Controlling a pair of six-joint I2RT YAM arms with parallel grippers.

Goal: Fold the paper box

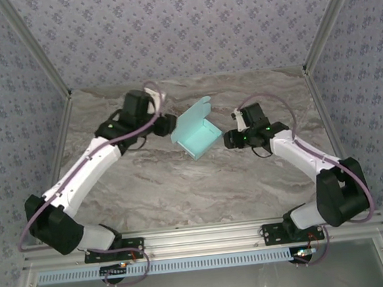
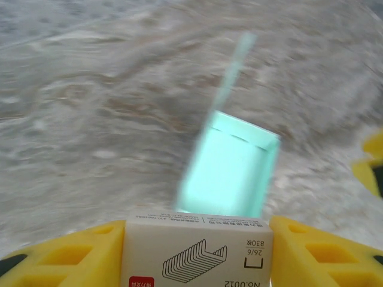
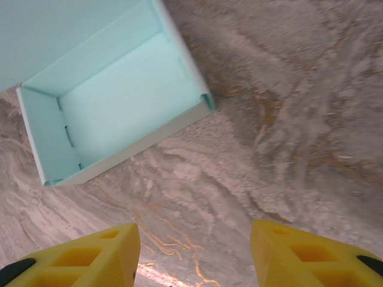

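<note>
The paper box (image 1: 197, 133) is a pale mint tray with its lid flap standing up, resting on the marble table between both arms. My left gripper (image 1: 169, 125) is just left of it and is shut on a small white staple box (image 2: 197, 254) held between the yellow fingers (image 2: 78, 251). The paper box (image 2: 230, 167) lies blurred just beyond that staple box. My right gripper (image 1: 232, 139) hovers right of the paper box, open with nothing between its fingers. In the right wrist view the tray's open inside (image 3: 125, 101) sits up and left of that gripper (image 3: 194, 239).
The marble table (image 1: 203, 190) is bounded by an aluminium frame with patterned walls behind and at both sides. A rail (image 1: 207, 237) runs along the near edge by the arm bases. A yellow finger of the other gripper (image 2: 374, 161) shows at the right edge of the left wrist view.
</note>
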